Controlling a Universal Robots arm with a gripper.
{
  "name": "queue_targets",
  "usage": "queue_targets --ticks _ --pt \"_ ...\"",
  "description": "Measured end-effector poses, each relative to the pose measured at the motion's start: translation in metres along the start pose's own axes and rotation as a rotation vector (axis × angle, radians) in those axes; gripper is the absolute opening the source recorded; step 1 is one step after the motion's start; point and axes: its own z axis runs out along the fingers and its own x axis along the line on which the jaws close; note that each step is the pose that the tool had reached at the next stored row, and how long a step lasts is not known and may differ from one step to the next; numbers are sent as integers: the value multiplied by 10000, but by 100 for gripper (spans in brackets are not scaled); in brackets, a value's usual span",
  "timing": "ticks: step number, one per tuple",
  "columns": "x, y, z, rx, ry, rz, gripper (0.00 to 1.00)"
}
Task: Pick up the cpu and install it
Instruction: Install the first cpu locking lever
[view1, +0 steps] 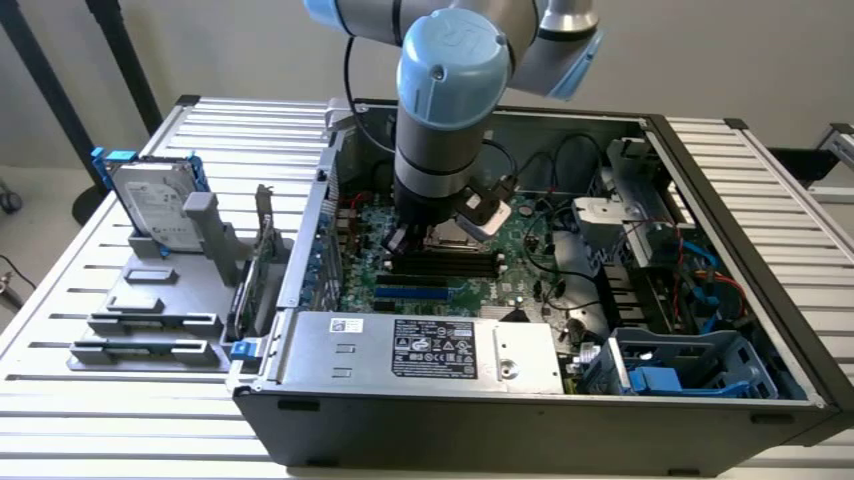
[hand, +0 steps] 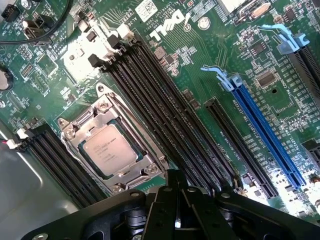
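Small silvery-grey square cpu (hand: 109, 149) sitting flat in its metal socket frame (hand: 75, 132) on the green motherboard (hand: 200, 65), right beside the long black memory slots (hand: 165, 117). Black gripper (hand: 176, 212) hovering just above the board near the socket, fingers pinched together, holding nothing. Exterior view: blue-capped grey arm (view1: 447, 100) reaching down into the open dark computer case (view1: 721, 190).

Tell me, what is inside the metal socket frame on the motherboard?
The cpu lies inside the socket frame, silvery top up with printed text showing. The frame's edges cover its rim, and the contacts under it are hidden. The shut gripper is beside it, holding nothing.
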Motion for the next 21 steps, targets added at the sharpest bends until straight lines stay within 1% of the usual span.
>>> queue_targets --ticks 13,21 --pt "2 -7 59 33 -33 -140 11" --pt "10 -11 87 24 -59 -170 11"
